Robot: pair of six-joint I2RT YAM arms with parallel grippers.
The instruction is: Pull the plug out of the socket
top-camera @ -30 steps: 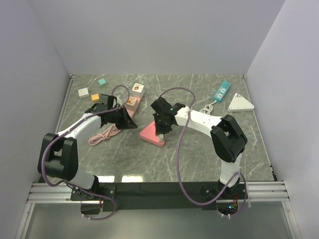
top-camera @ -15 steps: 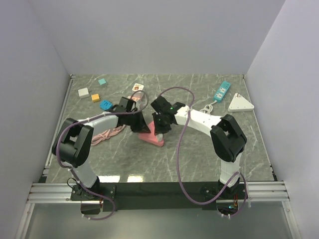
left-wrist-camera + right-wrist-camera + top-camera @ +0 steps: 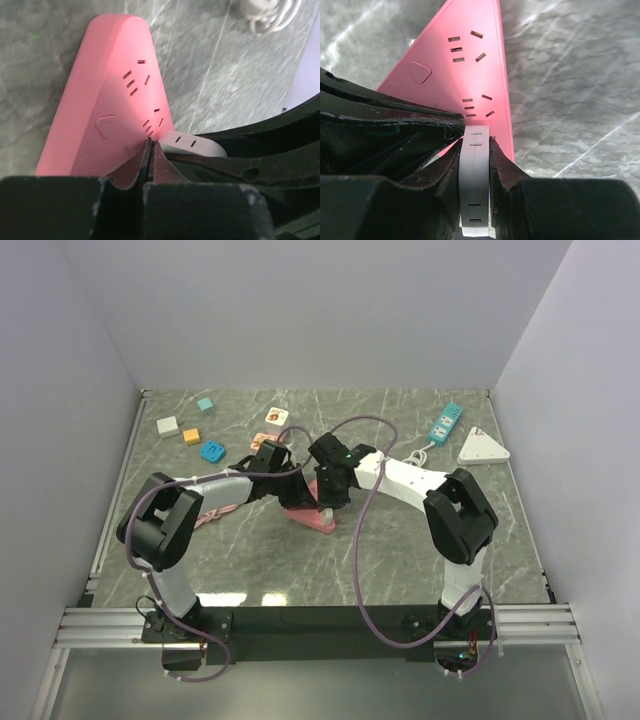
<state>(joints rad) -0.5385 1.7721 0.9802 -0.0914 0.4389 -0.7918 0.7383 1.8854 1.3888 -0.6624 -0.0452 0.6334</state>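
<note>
From above, the pink socket [image 3: 312, 520] lies flat on the marble table [image 3: 420, 560], near its middle, and both arms meet over it. The left gripper [image 3: 295, 495] comes from the left side and the right gripper [image 3: 328, 502] from the right. The two are just beside each other, and in this view the white plug [image 3: 192, 144] is too covered to judge. In the left wrist view the left gripper [image 3: 150, 146] has its fingers pressed together with nothing between them, and the tips rest on the top face of the socket [image 3: 115, 90], close to the plug; I judge that it holds the socket down. The socket is a long triangle here, and its long axis runs away from the camera to a rounded tip. In the right wrist view the right gripper [image 3: 475, 145] is closed on the plug [image 3: 475, 190], one finger [image 3: 500, 165] on each flat side. The plug's long axis runs along the fingers, and it sits at the wide end of the socket [image 3: 470, 65], near the right edge, which narrows away from the camera. The plug seems to be seated, because I see no gap and no pins. So the grasp and the bracing look done, and what is left is the pull itself, probably straight up from the socket face.
</note>
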